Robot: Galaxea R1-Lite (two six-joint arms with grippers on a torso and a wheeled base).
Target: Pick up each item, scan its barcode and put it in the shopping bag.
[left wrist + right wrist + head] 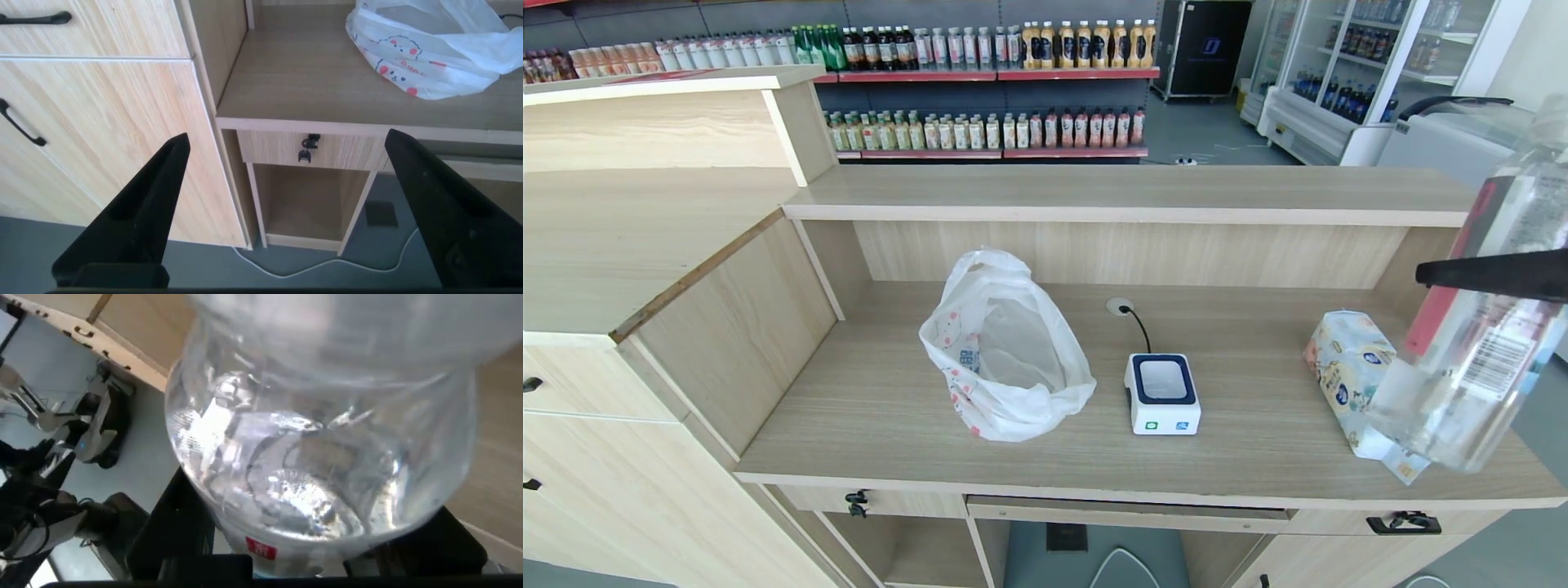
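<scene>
Left gripper (288, 143): jaws spread wide, empty, off front-left corner of counter (1258, 457).
One shopping bag (1005, 351), mouth open, left of centre.
One scanner (1164, 392) mid-counter.
One tissue pack (1347, 376) near right edge, unscanned.
One clear bottle (1478, 327), tilted above right end, clamped in right gripper (1503, 276).
Step, likely: scan. Next: carry bottle over scanner, barcode turned down to window.

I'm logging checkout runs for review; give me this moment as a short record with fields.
held item: water bottle, held up at the right, off the counter
right gripper: shut on the water bottle
left gripper: open, low by the drawers
scanner: mid-counter, nothing over it
shopping bag: open, left of scanner
still on counter: tissue pack, right of scanner
</scene>
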